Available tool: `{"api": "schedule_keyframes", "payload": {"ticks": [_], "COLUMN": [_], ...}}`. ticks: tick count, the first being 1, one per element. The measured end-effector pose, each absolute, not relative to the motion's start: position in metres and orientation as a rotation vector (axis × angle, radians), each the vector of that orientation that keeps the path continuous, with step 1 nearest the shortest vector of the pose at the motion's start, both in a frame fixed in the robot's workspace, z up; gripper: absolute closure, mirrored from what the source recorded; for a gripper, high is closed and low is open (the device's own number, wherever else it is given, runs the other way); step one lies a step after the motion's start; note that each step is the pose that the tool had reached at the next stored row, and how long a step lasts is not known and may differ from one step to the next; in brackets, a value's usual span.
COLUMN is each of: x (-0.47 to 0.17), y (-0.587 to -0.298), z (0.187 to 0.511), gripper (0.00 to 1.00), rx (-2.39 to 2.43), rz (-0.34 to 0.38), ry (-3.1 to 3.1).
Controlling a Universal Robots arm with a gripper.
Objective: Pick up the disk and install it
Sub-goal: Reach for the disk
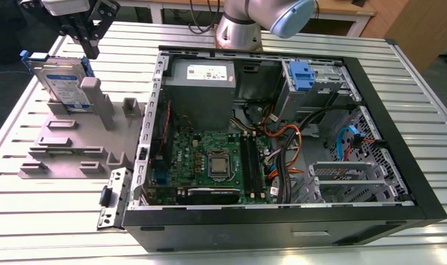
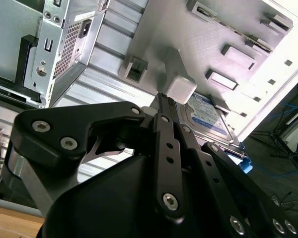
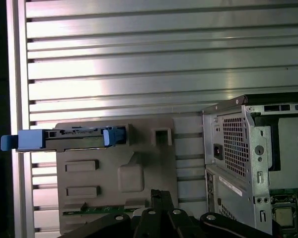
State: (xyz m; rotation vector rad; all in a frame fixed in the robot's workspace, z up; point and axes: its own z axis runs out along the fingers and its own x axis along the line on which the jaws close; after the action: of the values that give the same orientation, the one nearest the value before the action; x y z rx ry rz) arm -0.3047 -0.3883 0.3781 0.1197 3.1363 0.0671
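My jaws hang pinched together and empty above the silver hard drive in its blue plastic carrier (image 1: pixel 62 83), clear of it. The drive stands on edge in a slot of the grey plastic fixture (image 1: pixel 69 149) on the ribbed aluminium desk (image 1: pixel 32 221), beside the open black computer case (image 1: pixel 282 218). I judge this the approach before the pick. A grasp calls for spreading wider than the drive's upper edge and centring over it.
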Motion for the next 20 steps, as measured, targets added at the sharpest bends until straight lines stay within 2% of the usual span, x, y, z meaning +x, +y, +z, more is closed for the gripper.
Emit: {"api": "schedule_keyframes", "payload": {"ticks": [20], "x": [-0.3092], "y": [-0.3883], "z": [0.3777], "gripper": [0.89], "rx": [0.12], "rz": [0.067], "ry": [3.138]}}
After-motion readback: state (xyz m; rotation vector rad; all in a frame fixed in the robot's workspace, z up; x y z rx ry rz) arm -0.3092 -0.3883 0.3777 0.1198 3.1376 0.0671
